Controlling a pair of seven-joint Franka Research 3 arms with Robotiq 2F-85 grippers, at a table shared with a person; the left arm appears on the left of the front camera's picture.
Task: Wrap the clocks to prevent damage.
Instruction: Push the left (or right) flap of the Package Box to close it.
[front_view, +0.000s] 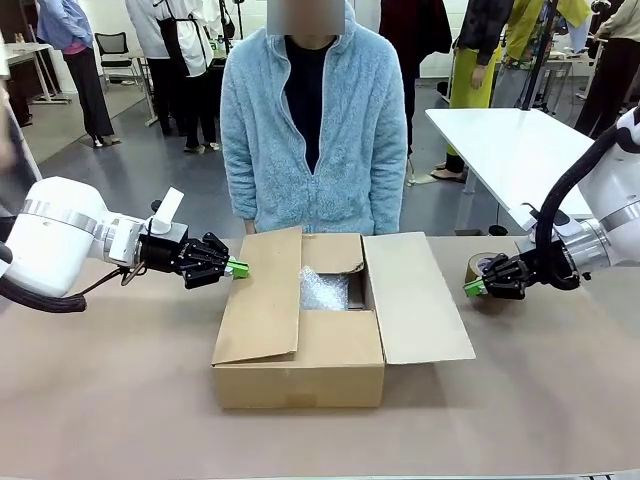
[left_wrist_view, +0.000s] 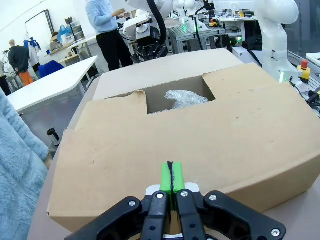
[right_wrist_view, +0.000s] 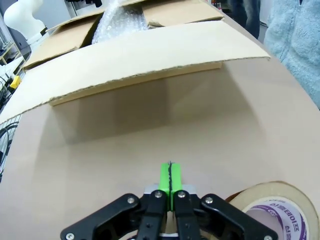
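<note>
From the front, a pale brown table (front_view: 110, 400) runs across the foreground, and a person in a light blue fleece (front_view: 315, 130) stands at its far side. Behind them is a grey-floored room with a white table (front_view: 500, 140) and other people standing about. A cardboard box (front_view: 300, 372) sits mid-table with its left flap angled up, its right flap spread outward and a squarish opening left between them. Down in that opening lie the clocks (front_view: 325, 292), seen as a whitish bundle in clear, crinkled bubble wrap. The left gripper (front_view: 240, 267) is clenched with nothing in it, its green pads pressed together right at the left flap's edge; whether they touch it cannot be told. The right gripper (front_view: 472, 288) is likewise clenched on nothing, just beside a brown tape roll (front_view: 486, 263). In the left wrist view, the pads meet low in front of the broad brown cardboard. The bubble wrap shows through the cut-out beyond, with fleece at the picture's left edge. In the right wrist view, the joined pads hover over bare tabletop. The tape roll is at the lower right, the spread flap is ahead, and bubble wrap peeks above it.
</note>
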